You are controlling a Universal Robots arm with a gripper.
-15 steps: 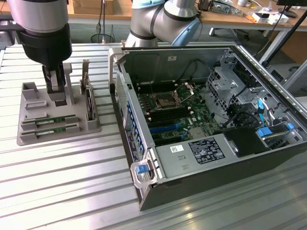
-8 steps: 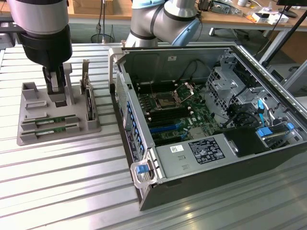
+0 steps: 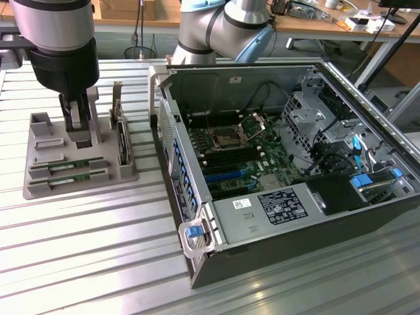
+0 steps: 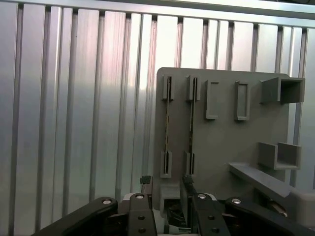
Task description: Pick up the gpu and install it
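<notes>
1. Holder (image 3: 39,187): a grey tray on the slatted tabletop (image 3: 98,249), toward the tabletop edge at the exterior view's left.
2. Hand (image 3: 80,134): lowered over the rear part of the holder. It stands part open, with a clear gap between its fingers (image 4: 141,211), and grips nothing.
3. Memory module (image 3: 73,163): a thin green stick lying flat in a holder slot, forward of the hand and not touched by it. A second green stick (image 3: 69,176) lies in the neighbouring slot, just beside it.
4. The gpu: an upright card (image 3: 122,141), dark, with a metal bracket, standing at the holder's end nearest the case, close to the hand.
5. Computer case (image 3: 275,249): open, with the motherboard (image 3: 230,151) exposed, at the exterior view's right.

Risks, as judged:
- The hand is near the upright card and a sideways move could knock it.
- The card is thin, so an off-centre grip could tilt it in the slot.
</notes>
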